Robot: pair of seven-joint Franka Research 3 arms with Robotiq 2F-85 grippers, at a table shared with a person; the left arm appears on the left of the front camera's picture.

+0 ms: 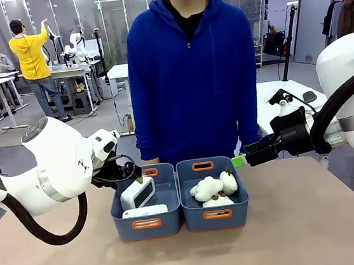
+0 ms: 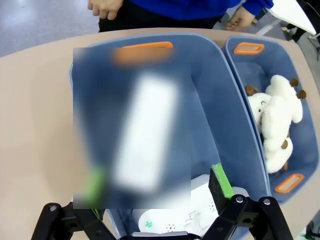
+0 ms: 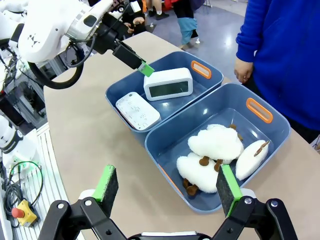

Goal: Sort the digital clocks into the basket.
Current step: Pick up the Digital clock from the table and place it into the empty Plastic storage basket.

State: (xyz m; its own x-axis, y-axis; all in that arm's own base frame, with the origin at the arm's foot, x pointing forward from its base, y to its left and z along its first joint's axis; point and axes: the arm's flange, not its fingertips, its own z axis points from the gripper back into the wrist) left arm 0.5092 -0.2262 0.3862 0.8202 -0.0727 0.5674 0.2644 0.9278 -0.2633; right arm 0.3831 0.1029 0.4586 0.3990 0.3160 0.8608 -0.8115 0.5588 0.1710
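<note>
Two white digital clocks are in the left blue basket (image 1: 128,230). One clock (image 1: 137,193) stands upright with its grey-green screen (image 3: 169,89) showing. The other clock (image 3: 137,110) lies flat at the basket's near end, also visible in the left wrist view (image 2: 175,221). My left gripper (image 1: 141,179) hovers open just above the standing clock, its green pad (image 3: 146,69) near the clock's top corner. Nothing is between its fingers (image 2: 220,182). My right gripper (image 3: 167,186) is open and holds nothing, raised beside the right basket's far right corner (image 1: 239,160).
The second blue basket (image 1: 232,215) touches the first on its right and holds three fluffy white sheep plush toys (image 3: 215,145). A person in a blue hoodie stands at the far table edge, hands (image 2: 240,20) resting near the baskets. Bare tabletop (image 1: 291,234) surrounds the baskets.
</note>
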